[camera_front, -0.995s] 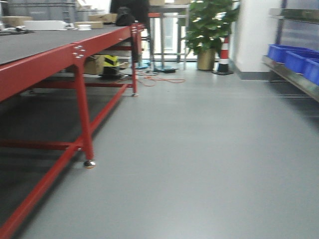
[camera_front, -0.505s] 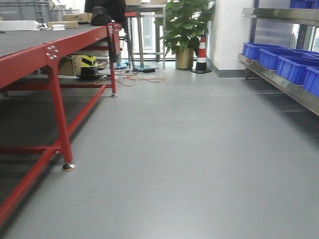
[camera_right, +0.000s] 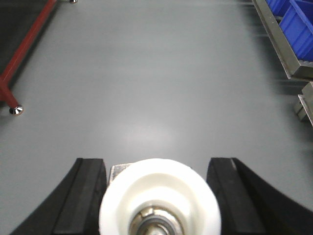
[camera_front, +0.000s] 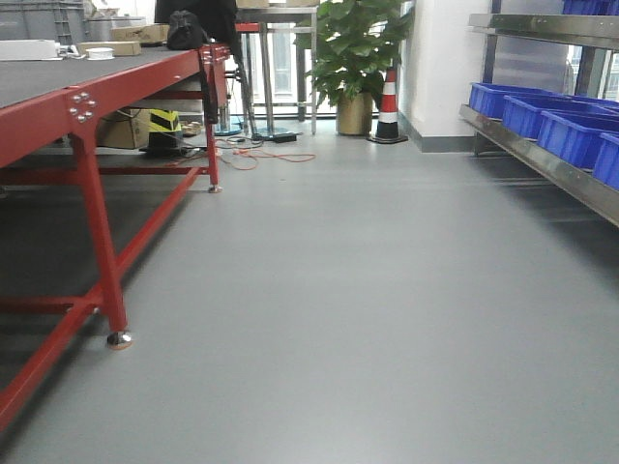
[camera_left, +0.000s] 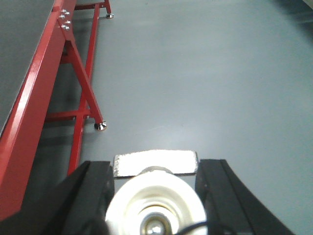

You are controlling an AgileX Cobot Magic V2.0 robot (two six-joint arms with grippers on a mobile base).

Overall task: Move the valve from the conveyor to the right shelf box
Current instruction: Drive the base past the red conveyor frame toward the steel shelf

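Note:
In the left wrist view a valve point(camera_left: 155, 208) with a white round handwheel and a pale metal body sits between the black fingers of my left gripper point(camera_left: 155, 169), which is shut on it. A second white-wheeled valve point(camera_right: 159, 196) is held the same way by my right gripper point(camera_right: 156, 166). Both hang over the grey floor. On the right, a metal shelf point(camera_front: 542, 159) carries a row of blue boxes point(camera_front: 575, 130), also seen at the top right of the right wrist view as blue boxes point(camera_right: 299, 19). The conveyor is on the left.
A long red-framed conveyor point(camera_front: 97, 92) with a dark grey top runs along the left, its foot point(camera_front: 118, 338) on the floor. At the far end stand a potted plant point(camera_front: 353, 48), a striped cone point(camera_front: 389, 97) and loose cables point(camera_front: 261, 155).
The front view has swung right and moved on: the red conveyor slid toward the left edge and the shelf with blue boxes came further into view.

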